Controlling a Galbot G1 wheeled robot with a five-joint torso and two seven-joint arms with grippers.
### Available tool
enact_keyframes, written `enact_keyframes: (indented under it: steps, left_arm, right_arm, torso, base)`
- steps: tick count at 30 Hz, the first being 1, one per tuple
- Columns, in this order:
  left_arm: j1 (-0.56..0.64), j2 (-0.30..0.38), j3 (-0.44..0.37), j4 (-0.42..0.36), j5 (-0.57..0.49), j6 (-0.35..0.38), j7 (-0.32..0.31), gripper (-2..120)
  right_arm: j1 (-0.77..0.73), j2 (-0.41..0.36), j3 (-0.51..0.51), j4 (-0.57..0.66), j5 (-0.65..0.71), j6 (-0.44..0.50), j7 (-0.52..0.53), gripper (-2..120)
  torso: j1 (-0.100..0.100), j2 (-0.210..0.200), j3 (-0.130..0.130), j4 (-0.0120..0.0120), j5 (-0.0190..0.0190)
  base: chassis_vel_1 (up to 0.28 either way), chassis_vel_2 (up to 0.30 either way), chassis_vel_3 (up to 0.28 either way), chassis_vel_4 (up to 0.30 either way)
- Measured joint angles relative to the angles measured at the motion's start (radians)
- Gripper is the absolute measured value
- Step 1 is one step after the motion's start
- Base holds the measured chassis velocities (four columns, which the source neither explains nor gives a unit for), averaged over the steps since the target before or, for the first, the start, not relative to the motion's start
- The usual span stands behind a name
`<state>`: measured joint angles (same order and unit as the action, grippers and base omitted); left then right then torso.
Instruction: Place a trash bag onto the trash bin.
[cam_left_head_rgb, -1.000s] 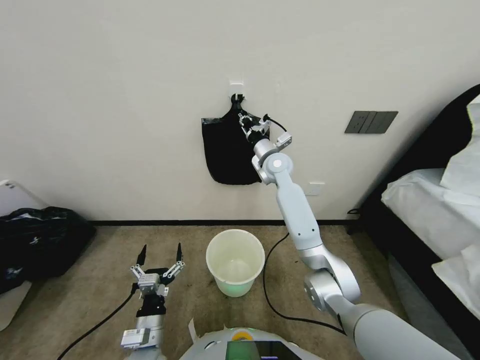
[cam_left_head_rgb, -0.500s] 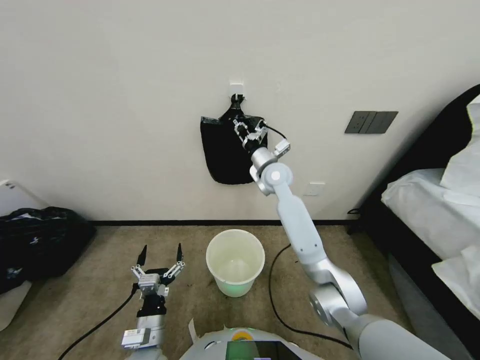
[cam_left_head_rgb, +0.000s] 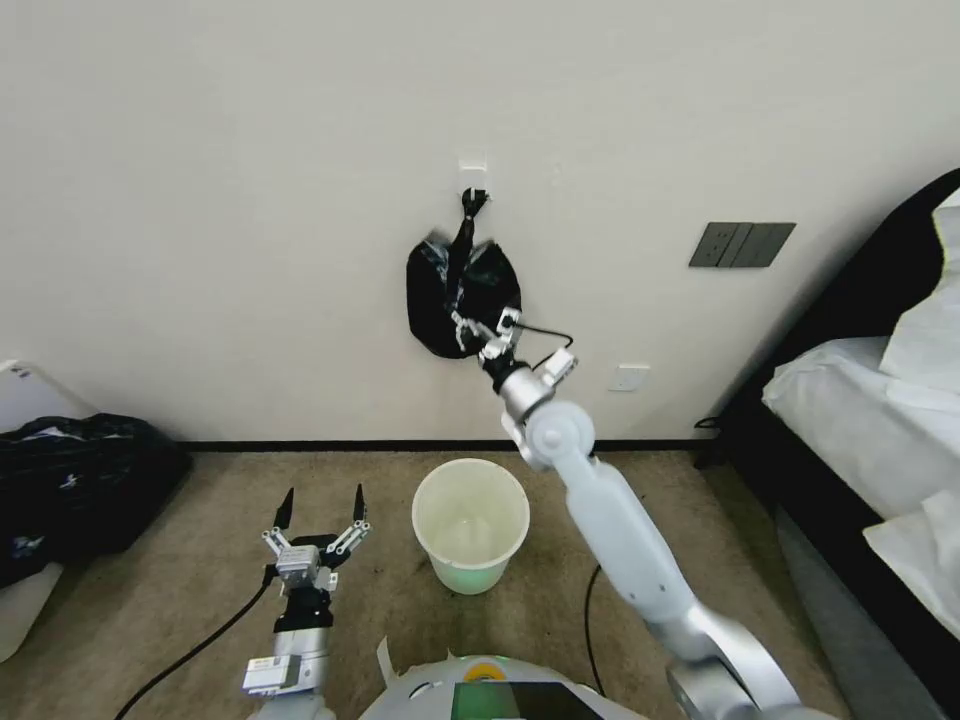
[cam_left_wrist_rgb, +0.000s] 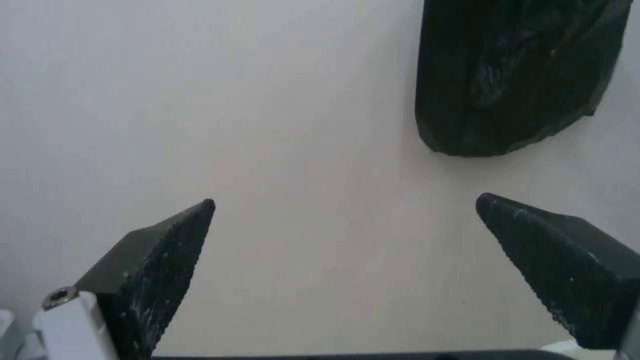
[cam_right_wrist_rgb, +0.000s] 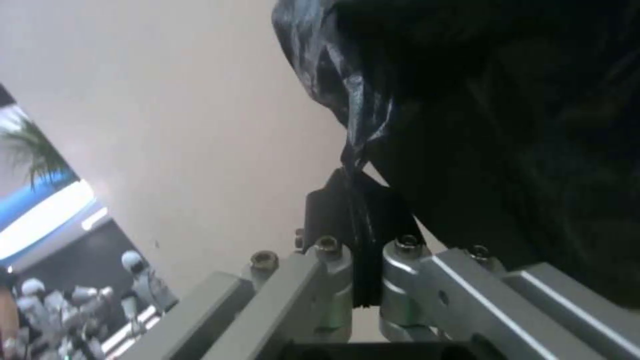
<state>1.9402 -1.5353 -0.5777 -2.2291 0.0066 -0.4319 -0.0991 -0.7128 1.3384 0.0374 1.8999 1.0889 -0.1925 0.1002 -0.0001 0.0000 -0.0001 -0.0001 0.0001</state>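
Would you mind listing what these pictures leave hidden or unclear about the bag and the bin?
- Head view: the right gripper covers part of the trash bag.
- Head view: the trash bin's far outer side is hidden by its own rim.
- Right wrist view: the bag's top runs off the edge.

A bedroom is shown, in a home or a hotel-like room. A bed (cam_left_head_rgb: 860, 400) with white bedding and a dark headboard (cam_left_head_rgb: 870, 270) is seen at the right. The floor is covered with brownish carpet (cam_left_head_rgb: 150, 610), and a dark switch panel (cam_left_head_rgb: 742, 244) is mounted on the plain wall (cam_left_head_rgb: 250, 200).
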Motion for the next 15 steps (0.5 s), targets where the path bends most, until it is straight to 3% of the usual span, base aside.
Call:
enact_keyframes:
  steps: [15]
  left_arm:
    - [-0.001,0.008,0.004,-0.009,-0.005,0.0,-0.002,100]
  right_arm:
    - [-0.215,-0.069,-0.043,0.151,-0.137,0.004,-0.032,0]
  torso:
    - [0.0,0.0,0.0,0.0001,-0.0001]
  base:
    - [0.0,0.0,0.0,0.0]
